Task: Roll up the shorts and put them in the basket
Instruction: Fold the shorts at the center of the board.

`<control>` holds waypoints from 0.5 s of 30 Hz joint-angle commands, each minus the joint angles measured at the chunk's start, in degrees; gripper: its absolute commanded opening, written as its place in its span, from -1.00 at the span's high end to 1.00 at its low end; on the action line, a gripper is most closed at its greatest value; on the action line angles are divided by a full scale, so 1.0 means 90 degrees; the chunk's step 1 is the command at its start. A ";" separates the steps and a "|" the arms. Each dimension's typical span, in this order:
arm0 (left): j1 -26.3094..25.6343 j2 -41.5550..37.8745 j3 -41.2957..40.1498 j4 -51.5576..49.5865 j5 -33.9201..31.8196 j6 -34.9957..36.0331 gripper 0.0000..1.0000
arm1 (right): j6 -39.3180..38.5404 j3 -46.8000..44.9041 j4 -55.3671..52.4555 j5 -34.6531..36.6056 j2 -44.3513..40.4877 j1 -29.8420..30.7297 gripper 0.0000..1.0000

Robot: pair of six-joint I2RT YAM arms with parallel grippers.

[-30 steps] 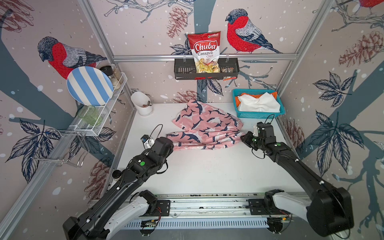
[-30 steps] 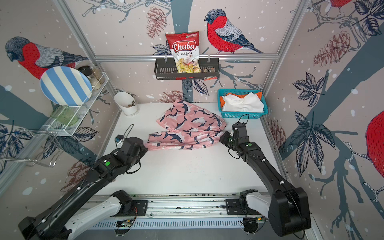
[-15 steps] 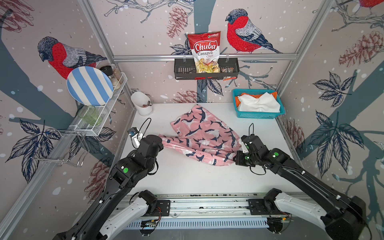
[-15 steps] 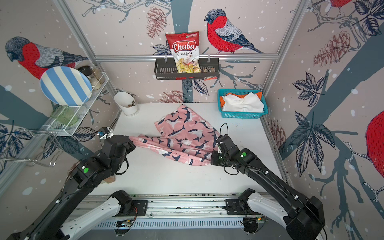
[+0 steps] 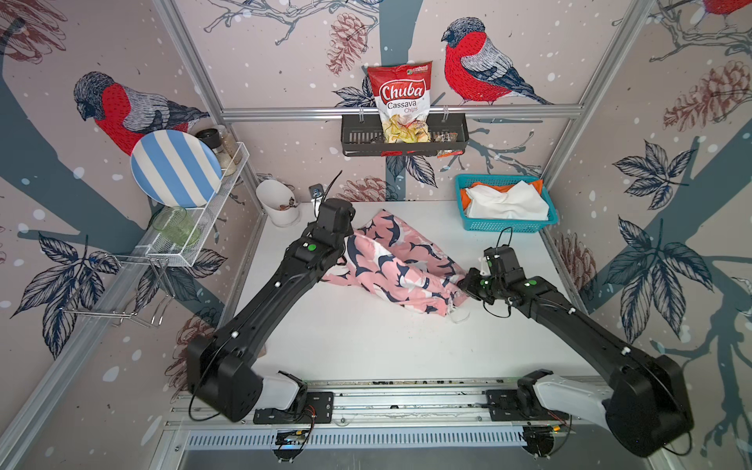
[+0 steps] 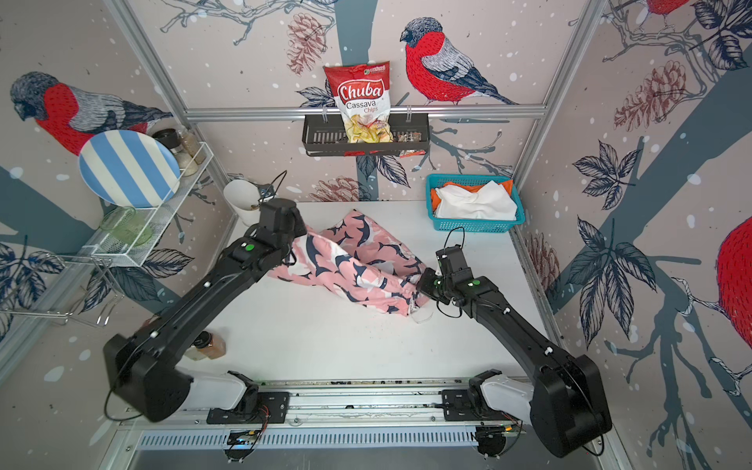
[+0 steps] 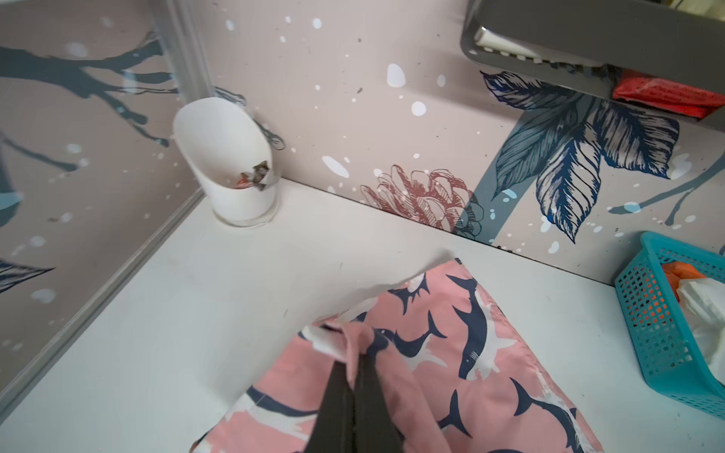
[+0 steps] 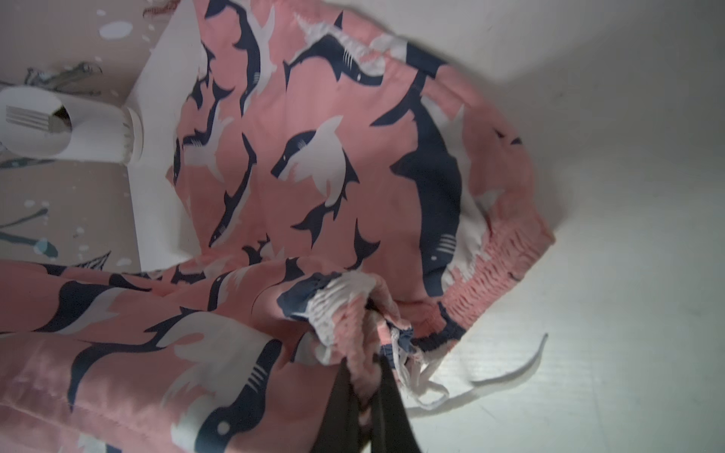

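Left gripper (image 7: pixel 355 372) is pinched shut on a bunched edge of the pink shark-print shorts (image 5: pixel 396 264), which lie crumpled mid-table (image 5: pixel 366 346). The right gripper (image 8: pixel 367 376) is clamped on the elastic waistband beside the drawstring. The step looks like spreading, so the next move likely calls for drawing both grips apart and laying the cloth flat before rolling; white shorts (image 5: pixel 508 201) and orange shorts (image 5: pixel 465 195) wait in the teal basket (image 5: pixel 504 226).

pink shorts (image 5: pixel 390 264) printed with navy-and-white sharks; orange shorts (image 5: pixel 464 197) plain; white shorts (image 5: pixel 508 203) plain; basket (image 5: pixel 504 225) teal; plate (image 5: pixel 175 169) striped blue and cream; cup (image 5: pixel 280 207) white; chip bag (image 5: pixel 401 95) red; counter (image 5: pixel 366 337) white; arms (image 5: pixel 260 309) black
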 commanded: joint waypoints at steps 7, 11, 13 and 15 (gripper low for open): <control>0.0120 0.3600 0.3552 0.0242 0.1722 0.0768 1.00 | -0.0260 0.0161 0.1499 0.0279 0.1506 -0.1317 1.00; 0.0120 0.5347 0.5762 -0.0359 0.2158 0.0619 1.00 | -0.0256 0.0172 0.1911 0.0796 0.2181 -0.1660 1.00; 0.0135 0.6286 0.7134 -0.0666 0.2354 0.0467 0.64 | -0.0151 0.0033 0.2365 0.1337 0.2287 -0.1772 1.00; 0.0168 0.6994 0.8306 -0.1133 0.2541 0.0299 0.06 | -0.0217 -0.0004 0.2650 0.1648 0.2271 -0.1834 0.63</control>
